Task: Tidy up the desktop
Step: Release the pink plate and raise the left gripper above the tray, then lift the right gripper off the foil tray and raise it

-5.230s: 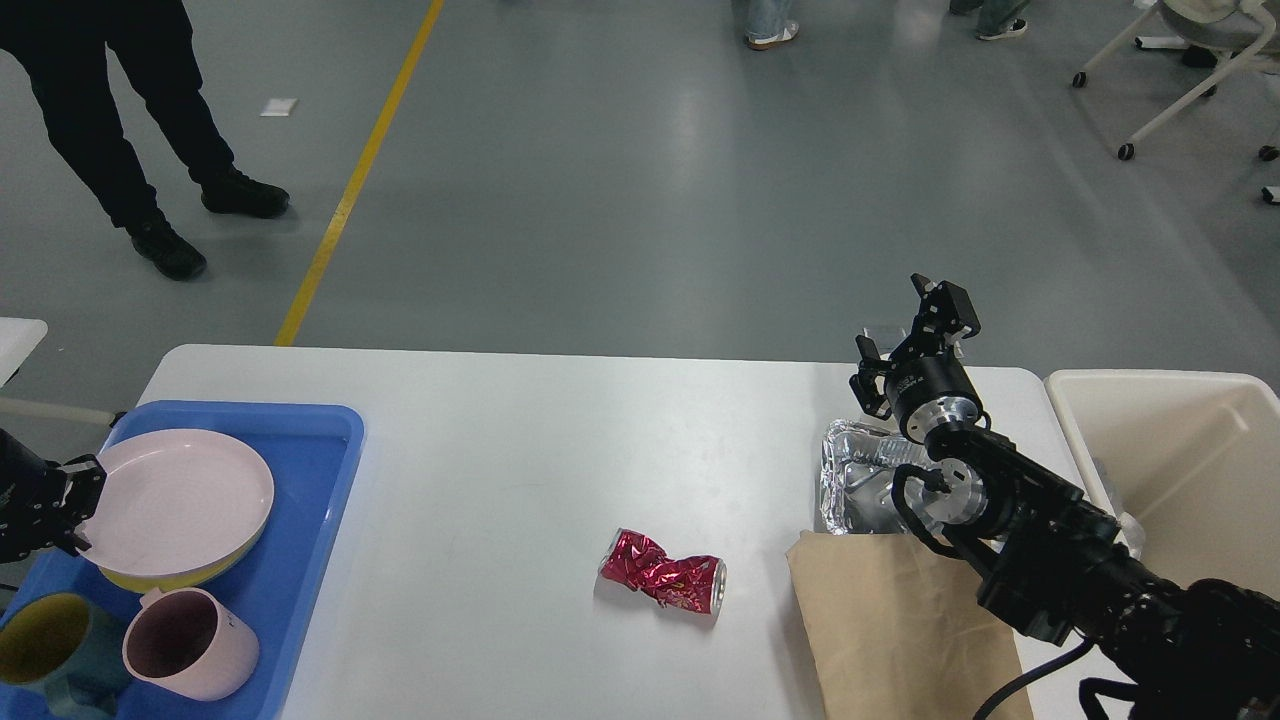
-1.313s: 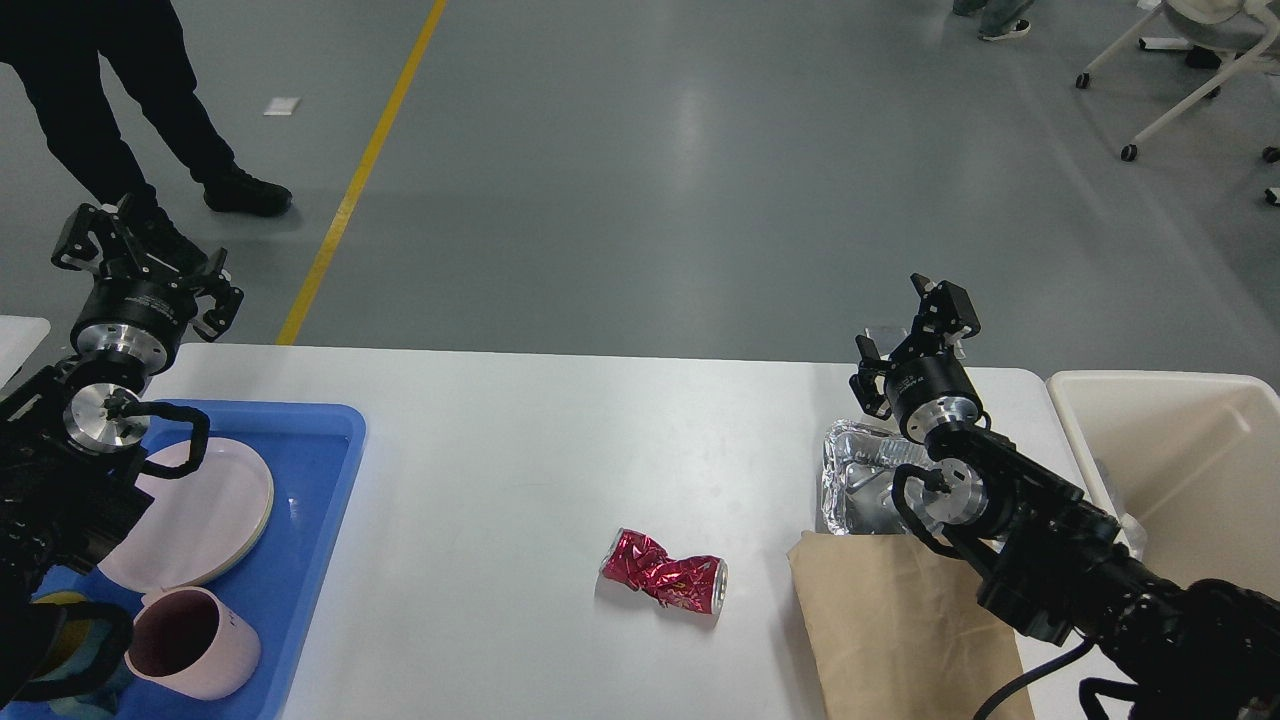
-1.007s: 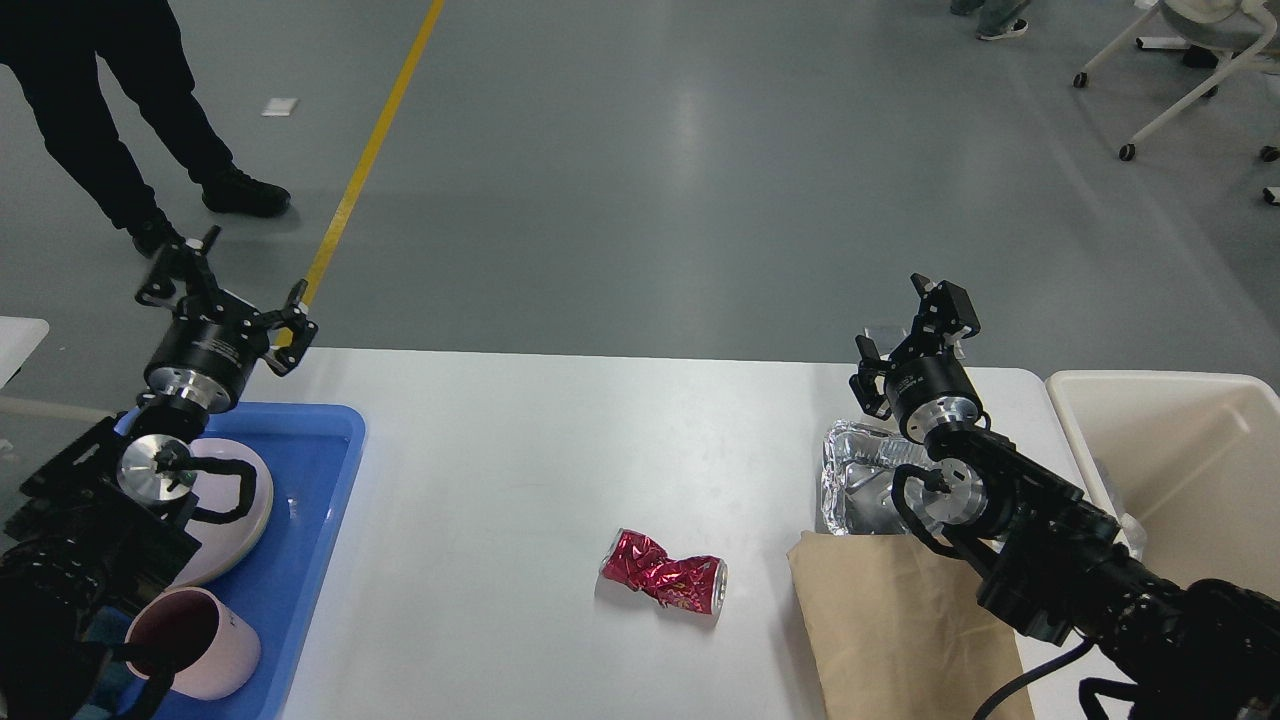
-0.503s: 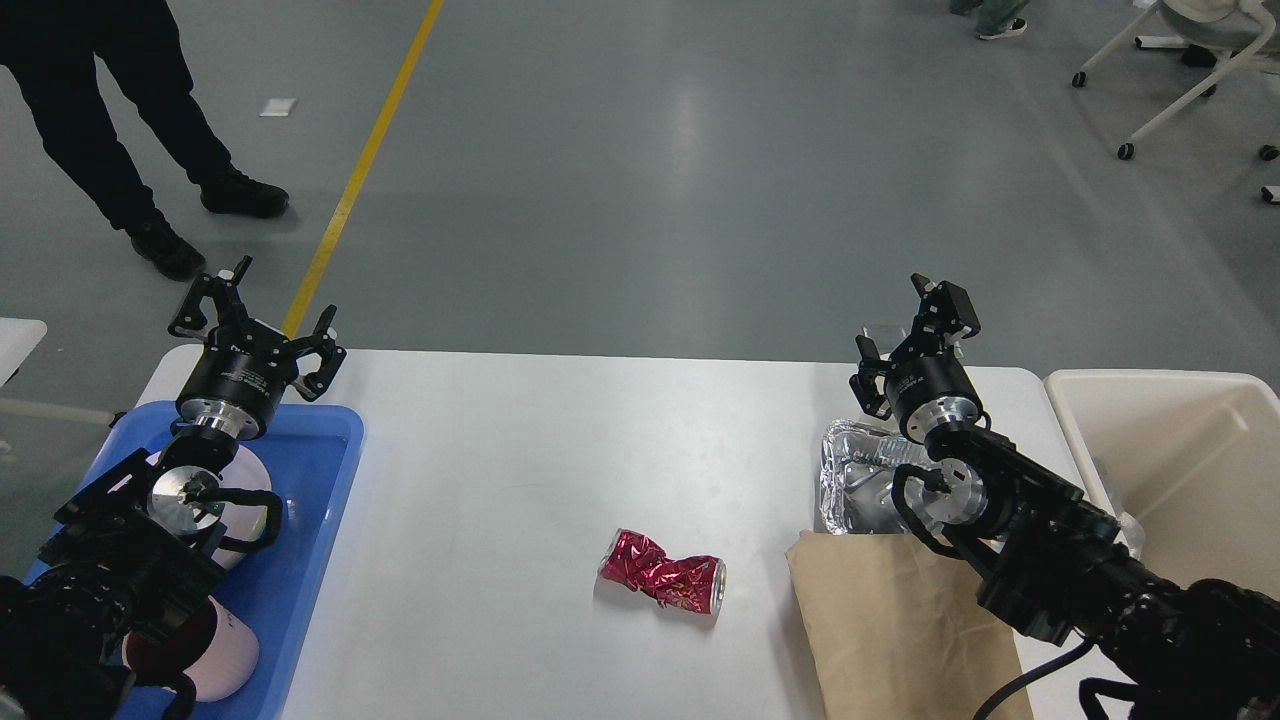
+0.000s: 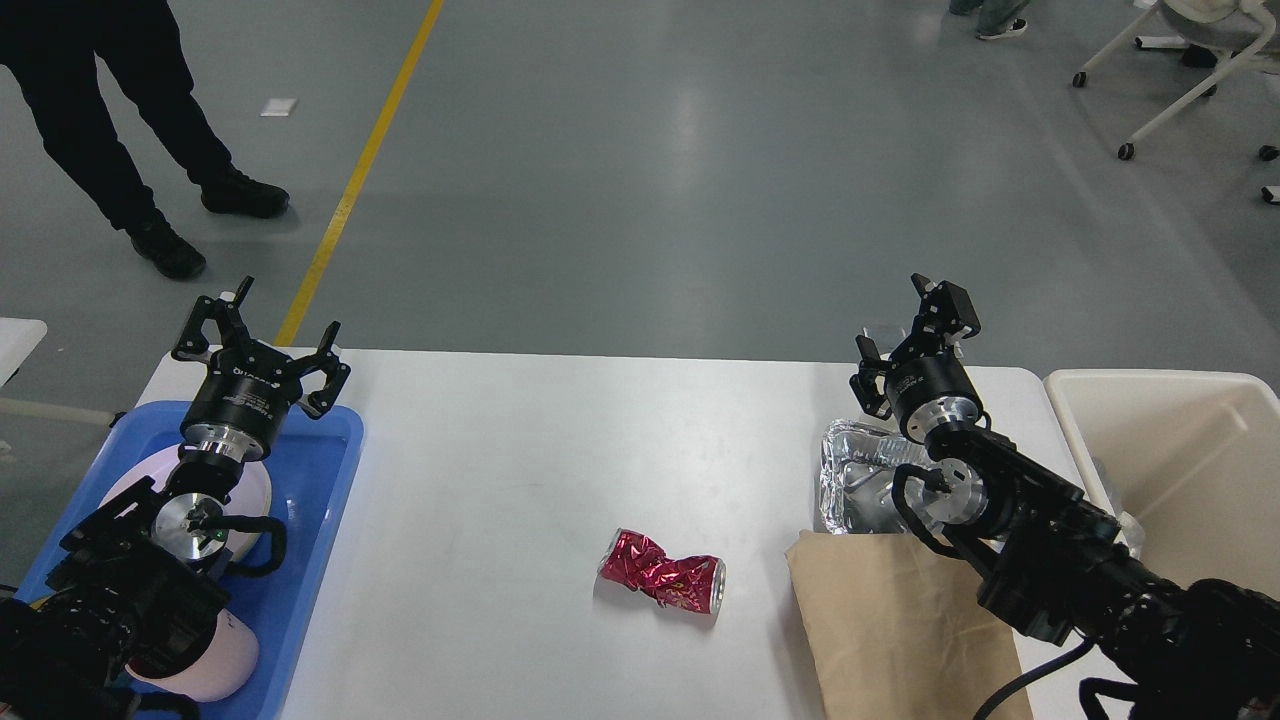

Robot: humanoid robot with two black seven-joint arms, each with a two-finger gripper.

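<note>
Head view: left end effector (image 5: 258, 335) held spread apart, empty, above blue tray (image 5: 322, 470); right end effector (image 5: 918, 330) apart, empty, beyond foil container (image 5: 852, 480). Crushed red can (image 5: 663, 577) lies mid-tabletop (image 5: 560, 450).

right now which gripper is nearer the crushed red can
Right. The right gripper is up and to the right of the crushed red can; the left gripper is farther, over the blue tray.

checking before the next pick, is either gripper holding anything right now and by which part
Nothing is held. The left gripper hangs open above the blue tray, and the right gripper is open above the foil container, with nothing between either pair of fingers.
</note>
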